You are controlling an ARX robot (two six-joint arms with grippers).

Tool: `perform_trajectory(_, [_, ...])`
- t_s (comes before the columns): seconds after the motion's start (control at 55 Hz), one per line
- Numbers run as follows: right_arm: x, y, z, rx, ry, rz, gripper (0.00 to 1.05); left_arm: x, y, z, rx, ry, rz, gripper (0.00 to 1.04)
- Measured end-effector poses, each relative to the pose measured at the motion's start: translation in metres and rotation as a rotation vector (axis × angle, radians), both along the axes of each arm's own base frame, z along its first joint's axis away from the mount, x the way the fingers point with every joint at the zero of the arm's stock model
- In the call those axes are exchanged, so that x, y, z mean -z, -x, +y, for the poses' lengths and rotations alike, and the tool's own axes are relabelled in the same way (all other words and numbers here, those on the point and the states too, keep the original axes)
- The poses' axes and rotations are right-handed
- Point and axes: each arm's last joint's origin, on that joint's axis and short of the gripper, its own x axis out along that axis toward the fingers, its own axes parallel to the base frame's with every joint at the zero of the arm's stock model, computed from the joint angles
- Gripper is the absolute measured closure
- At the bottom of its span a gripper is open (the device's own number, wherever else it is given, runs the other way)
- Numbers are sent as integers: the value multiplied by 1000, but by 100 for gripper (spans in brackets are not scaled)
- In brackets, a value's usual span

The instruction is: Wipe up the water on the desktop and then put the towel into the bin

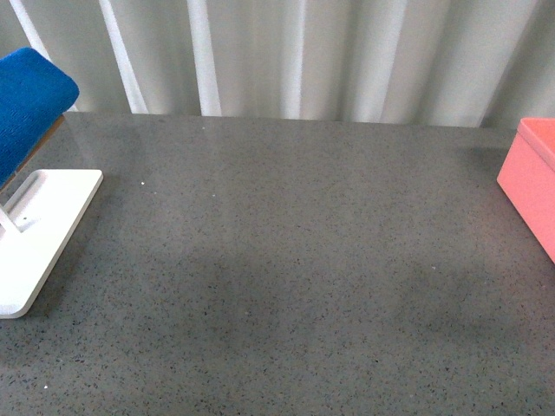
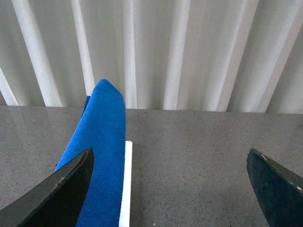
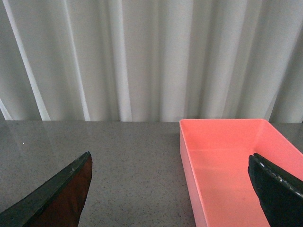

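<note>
The blue towel hangs over a rod of the white stand at the far left of the dark grey speckled desktop. In the left wrist view the towel drapes down beside one finger of my open, empty left gripper. The pink bin sits at the right edge of the desktop. In the right wrist view the bin is empty, and my open right gripper hangs above its near wall. Neither arm shows in the front view. I cannot make out any water.
The white stand's flat base lies on the desktop at the left, with its edge under the towel. White pleated curtains close off the back of the desktop.
</note>
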Motion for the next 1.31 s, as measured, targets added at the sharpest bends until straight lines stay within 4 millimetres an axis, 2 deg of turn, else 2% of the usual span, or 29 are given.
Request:
perform_trajectory(1.035, [0, 0, 0, 0, 0, 0, 7, 0, 0, 0, -1, 0, 2, 7])
perform_trajectory(1.126, [0, 0, 0, 0, 0, 0, 7, 2, -1, -2, -23, 69, 190, 7])
perform_trajectory(1.199, [0, 0, 0, 0, 0, 0, 7, -6, -7, -6, -26, 93, 263, 7])
perform_trajectory(1.308, [0, 0, 0, 0, 0, 0, 7, -37, -20, -15, 14, 101, 186, 7])
